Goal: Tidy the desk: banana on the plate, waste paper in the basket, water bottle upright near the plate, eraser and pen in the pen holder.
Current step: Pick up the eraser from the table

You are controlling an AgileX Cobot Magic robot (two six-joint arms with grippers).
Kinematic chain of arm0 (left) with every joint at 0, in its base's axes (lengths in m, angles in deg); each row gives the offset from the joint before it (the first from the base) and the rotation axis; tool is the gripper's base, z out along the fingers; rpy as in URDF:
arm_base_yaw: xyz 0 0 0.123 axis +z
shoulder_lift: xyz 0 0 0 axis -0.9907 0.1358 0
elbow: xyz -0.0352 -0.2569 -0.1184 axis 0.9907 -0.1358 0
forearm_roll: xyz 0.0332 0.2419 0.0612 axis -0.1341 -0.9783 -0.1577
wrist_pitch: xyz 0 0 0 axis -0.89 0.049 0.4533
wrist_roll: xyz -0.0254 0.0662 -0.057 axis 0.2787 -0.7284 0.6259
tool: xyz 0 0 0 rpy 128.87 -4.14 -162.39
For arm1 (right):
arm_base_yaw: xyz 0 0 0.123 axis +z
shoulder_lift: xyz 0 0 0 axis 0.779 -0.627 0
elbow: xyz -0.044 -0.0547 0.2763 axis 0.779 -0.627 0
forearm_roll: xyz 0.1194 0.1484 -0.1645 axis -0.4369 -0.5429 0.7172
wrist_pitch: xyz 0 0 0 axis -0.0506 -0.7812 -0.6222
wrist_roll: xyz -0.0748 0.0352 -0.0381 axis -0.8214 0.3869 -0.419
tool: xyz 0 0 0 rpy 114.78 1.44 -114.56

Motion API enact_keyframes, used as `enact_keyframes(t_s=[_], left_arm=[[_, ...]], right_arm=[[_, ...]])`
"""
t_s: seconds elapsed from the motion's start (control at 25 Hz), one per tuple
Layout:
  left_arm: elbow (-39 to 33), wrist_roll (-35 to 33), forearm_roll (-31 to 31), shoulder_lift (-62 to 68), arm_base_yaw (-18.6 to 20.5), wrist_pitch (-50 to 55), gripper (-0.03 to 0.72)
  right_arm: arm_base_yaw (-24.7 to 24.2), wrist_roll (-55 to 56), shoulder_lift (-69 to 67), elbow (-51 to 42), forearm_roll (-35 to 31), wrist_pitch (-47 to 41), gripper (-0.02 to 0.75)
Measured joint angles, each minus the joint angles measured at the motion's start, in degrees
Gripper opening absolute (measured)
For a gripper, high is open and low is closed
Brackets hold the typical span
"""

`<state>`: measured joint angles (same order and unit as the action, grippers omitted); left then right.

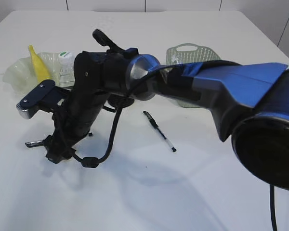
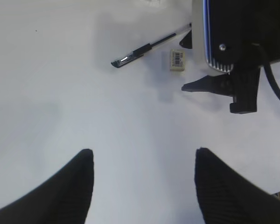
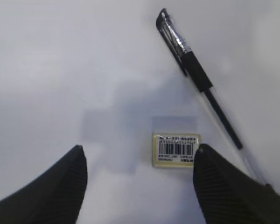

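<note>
The right arm (image 1: 241,91) fills the near side of the exterior view, reaching across the worktop (image 1: 192,192) toward the left. Its right hand (image 3: 137,179) hangs open over the worktop, with the eraser (image 3: 176,150) lying flat between its fingers, close to the right-side finger (image 3: 224,191) and clear of the other. The pen (image 3: 200,88) lies slantwise just beyond the eraser, not touching it. The left hand (image 2: 144,182) is open too, empty, with the eraser and pen well ahead of it. Behind the right hand, the banana (image 1: 38,67) rests in the plate (image 1: 14,72), the bottle (image 1: 66,65) stands beside it, and the basket (image 1: 188,53) sits farther right.
</note>
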<state>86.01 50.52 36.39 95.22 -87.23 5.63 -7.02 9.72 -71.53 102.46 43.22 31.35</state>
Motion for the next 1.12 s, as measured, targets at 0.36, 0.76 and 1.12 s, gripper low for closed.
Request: enact_keyframes(t_s=[0.36,0.76,1.12], left_arm=[[0.00,0.00,0.00,0.00,0.00,-0.45,0.477],[0.00,0.00,0.00,0.00,0.00,-1.03,0.477],[0.00,0.00,0.00,0.00,0.00,-1.15,0.469]], right_arm=[[0.00,-2.15,-2.53,0.04,0.00,2.34,0.523],[0.00,-2.81,-2.53,0.13,0.00,5.60,0.522],[-0.78,-1.07,-2.86,0.13,-0.22,5.70,0.522]])
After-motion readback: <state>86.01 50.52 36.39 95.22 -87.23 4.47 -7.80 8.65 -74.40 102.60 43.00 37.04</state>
